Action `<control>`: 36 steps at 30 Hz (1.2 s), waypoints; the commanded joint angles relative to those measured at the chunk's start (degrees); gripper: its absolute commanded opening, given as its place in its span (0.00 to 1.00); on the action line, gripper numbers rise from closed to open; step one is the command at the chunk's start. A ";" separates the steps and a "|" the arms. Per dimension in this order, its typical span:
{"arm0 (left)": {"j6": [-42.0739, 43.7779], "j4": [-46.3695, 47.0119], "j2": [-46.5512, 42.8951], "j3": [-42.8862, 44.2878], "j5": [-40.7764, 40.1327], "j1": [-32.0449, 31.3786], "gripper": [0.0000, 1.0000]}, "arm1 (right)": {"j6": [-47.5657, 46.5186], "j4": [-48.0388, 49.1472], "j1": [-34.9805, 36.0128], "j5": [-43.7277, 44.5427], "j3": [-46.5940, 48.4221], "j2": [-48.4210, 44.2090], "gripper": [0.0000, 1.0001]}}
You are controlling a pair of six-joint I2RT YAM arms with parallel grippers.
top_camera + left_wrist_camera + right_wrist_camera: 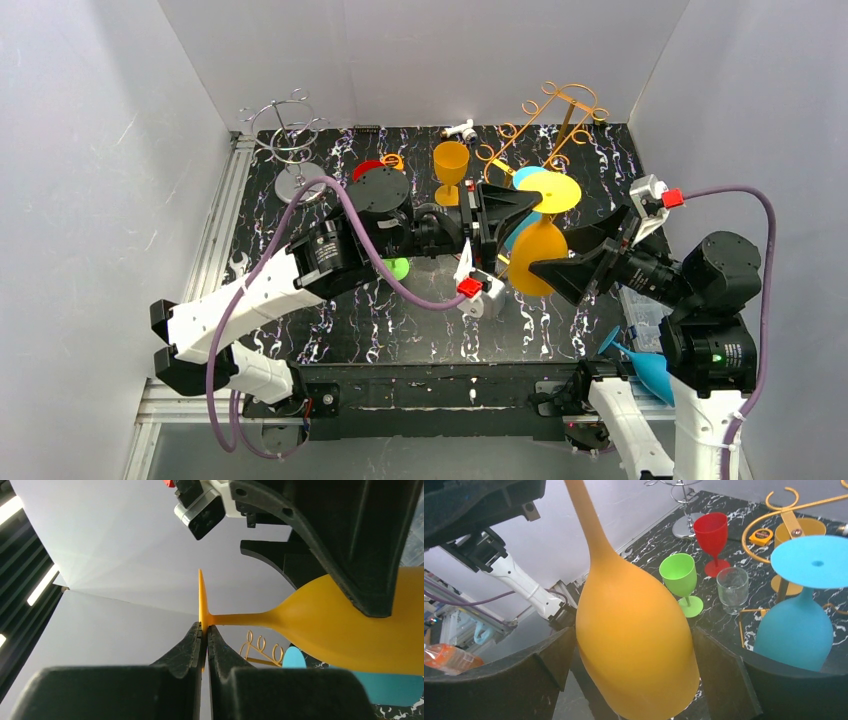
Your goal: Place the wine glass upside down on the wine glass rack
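Observation:
The orange wine glass (538, 258) hangs in the air over the table's middle right, foot up. My left gripper (532, 203) is shut on the rim of its flat foot (201, 600). In the right wrist view the glass points bowl down, and my right gripper (634, 635) stands open with a finger close on each side of the bowl (634, 645). The gold wine glass rack (550, 120) stands at the back right. A blue glass (794, 630) hangs upside down on the rack.
On the table stand a green glass (679, 572), a red glass (711, 532), a clear tumbler (732, 587) and another orange glass (451, 165). A silver rack (290, 140) is at the back left. A teal glass (650, 370) lies by the right arm's base.

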 commanded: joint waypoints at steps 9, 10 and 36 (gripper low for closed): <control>-2.77 5.41 0.22 3.51 0.57 1.38 0.00 | 1.72 8.46 0.97 -4.35 1.01 -0.24 0.98; -3.04 5.71 0.22 3.64 0.57 1.36 0.00 | 2.50 9.37 0.93 -4.55 0.43 -0.09 0.98; -14.50 9.10 -1.47 4.62 -10.19 1.62 0.98 | -7.77 -1.44 0.96 23.32 8.19 6.19 0.49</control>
